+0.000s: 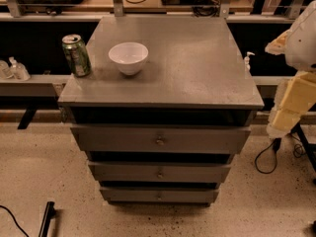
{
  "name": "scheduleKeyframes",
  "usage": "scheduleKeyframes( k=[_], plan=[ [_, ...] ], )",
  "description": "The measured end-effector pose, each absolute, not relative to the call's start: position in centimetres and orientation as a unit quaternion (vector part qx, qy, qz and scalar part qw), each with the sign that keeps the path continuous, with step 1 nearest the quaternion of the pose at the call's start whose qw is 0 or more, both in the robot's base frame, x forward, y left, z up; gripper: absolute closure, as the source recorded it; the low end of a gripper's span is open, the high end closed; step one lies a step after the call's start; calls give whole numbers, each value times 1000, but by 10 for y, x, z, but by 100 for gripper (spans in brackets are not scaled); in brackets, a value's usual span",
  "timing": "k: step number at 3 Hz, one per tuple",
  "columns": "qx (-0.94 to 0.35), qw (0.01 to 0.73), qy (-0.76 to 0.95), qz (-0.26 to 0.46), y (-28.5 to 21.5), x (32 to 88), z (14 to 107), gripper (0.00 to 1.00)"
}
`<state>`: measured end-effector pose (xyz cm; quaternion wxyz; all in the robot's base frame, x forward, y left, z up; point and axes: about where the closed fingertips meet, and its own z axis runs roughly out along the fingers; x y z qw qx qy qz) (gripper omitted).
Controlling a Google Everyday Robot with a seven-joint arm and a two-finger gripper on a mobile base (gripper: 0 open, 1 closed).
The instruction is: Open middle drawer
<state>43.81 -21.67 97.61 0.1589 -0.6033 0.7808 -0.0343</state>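
From my seat I have the grey cabinet (197, 68) square in front, its flat top matte and faintly scuffed, with three wide, shallow drawer fronts stacked below it. The middle drawer (123, 172) is the second one down, a plain grey slab with a small round metal knob (159, 173) at its centre. It sits between the top drawer (113, 139) and the lowest drawer (128, 195), with a dark band of shadow above each front, and I see nothing of its inside. On the top stand a dented green can (76, 56), upright near the left edge, and just beside it a smooth white bowl (128, 57). The gripper (284, 118) hangs at the right edge, off the cabinet's right side above the level of its top and well apart from the knob. It reads as blocky, pale cream shapes under a rounded white shell cut off by the frame, and it is spread fully open. The floor (39, 172) is speckled and pale.
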Motion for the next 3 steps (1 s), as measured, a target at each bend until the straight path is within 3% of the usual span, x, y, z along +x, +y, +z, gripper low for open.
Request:
scheduleKeyframes(
  k=[2, 3],
  plan=[
    [-604, 166, 780, 4, -200, 437, 938, 0],
    [-609, 206, 761, 81, -156, 414, 880, 0]
  ],
)
